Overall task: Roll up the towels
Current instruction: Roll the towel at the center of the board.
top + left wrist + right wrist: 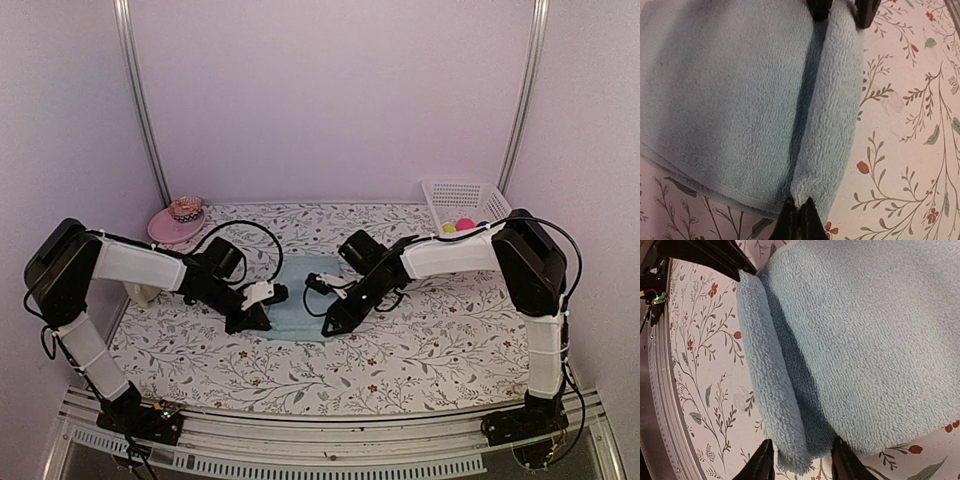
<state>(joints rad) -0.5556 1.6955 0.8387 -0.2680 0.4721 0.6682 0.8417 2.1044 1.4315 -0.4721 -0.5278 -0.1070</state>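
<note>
A pale aqua towel lies flat on the floral table, its near edge turned over into a short roll. My left gripper is shut on the left end of that roll, pinching a tuft of cloth. My right gripper is open, with one finger on each side of the roll's right end and not clamping it. In the top view both grippers sit at the towel's near edge, left and right. The right fingers show at the top of the left wrist view.
A pink plate with a patterned bowl on it rests at the back left. A white basket holding a yellow ball and a pink ball stands at the back right. The metal rail runs along the table's near edge.
</note>
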